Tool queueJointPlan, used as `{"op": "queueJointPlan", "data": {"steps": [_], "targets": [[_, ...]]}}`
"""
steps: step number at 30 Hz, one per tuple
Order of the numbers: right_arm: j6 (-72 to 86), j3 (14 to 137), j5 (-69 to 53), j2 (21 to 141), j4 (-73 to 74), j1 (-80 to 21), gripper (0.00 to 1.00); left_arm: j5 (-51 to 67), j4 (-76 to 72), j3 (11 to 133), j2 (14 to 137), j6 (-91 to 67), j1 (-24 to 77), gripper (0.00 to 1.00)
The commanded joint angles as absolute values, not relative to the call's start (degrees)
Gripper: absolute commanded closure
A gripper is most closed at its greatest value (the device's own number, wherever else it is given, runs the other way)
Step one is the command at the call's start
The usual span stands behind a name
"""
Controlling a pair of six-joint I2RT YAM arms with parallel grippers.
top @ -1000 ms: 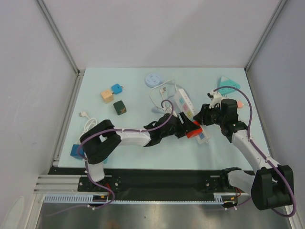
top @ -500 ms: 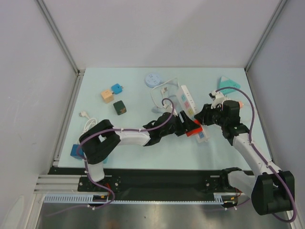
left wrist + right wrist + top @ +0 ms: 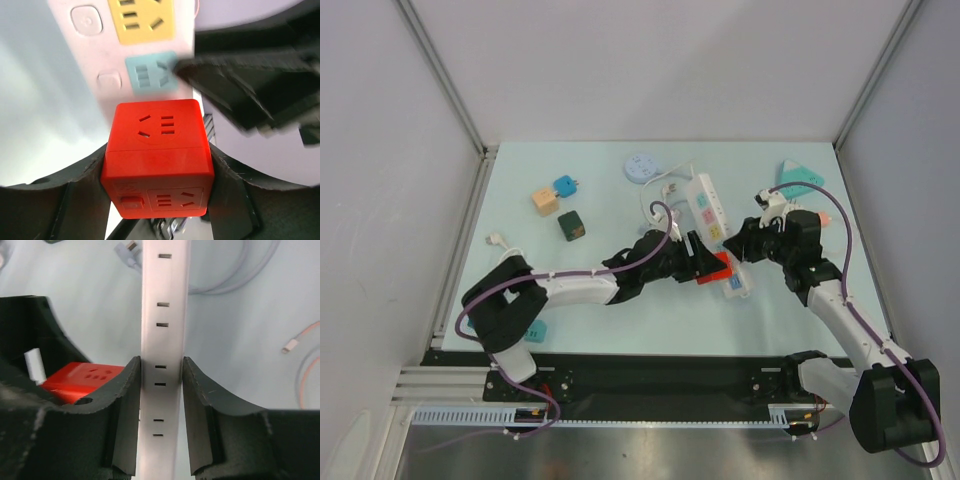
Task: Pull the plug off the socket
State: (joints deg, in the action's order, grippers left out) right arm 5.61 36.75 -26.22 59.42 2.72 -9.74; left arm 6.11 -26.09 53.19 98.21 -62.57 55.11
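Left pincer is closed on the red plug, a cube with socket holes on its faces. One black finger presses on each side of it. The right pincer is clamped across the white socket strip, with its two fingers touching the long edges. The red plug sits at the near end of the strip, just beside it, above the pale table. Whether its pins are inside the strip, I cannot tell. An orange cube and a dark green cube lie close together on the left.
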Motion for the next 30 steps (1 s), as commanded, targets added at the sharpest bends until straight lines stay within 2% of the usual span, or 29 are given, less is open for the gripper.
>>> {"op": "queueJointPlan", "data": {"steps": [1,10,18,26,30], "targets": [[0.62,37.53,-17.75,58.36,-3.69,-8.35,1.0,10.63,-23.74,52.47,90.71,-55.82,54.14,1.0],[0.35,37.53,-17.4,58.36,-3.78,-8.96,1.0,10.02,-17.32,50.01,84.73,-49.66,53.26,1.0],[0.44,37.62,-17.93,58.1,-3.6,-8.88,1.0,8.35,-13.37,43.25,76.21,-45.09,48.08,1.0],[1.14,37.79,-19.25,57.74,-3.43,-8.79,1.0,6.16,-4.32,39.2,64.44,-40.09,36.14,1.0],[1.23,37.88,-19.6,57.74,-3.34,-8.79,1.0,4.66,-0.8,39.64,62.32,-38.67,29.46,1.0]]}}
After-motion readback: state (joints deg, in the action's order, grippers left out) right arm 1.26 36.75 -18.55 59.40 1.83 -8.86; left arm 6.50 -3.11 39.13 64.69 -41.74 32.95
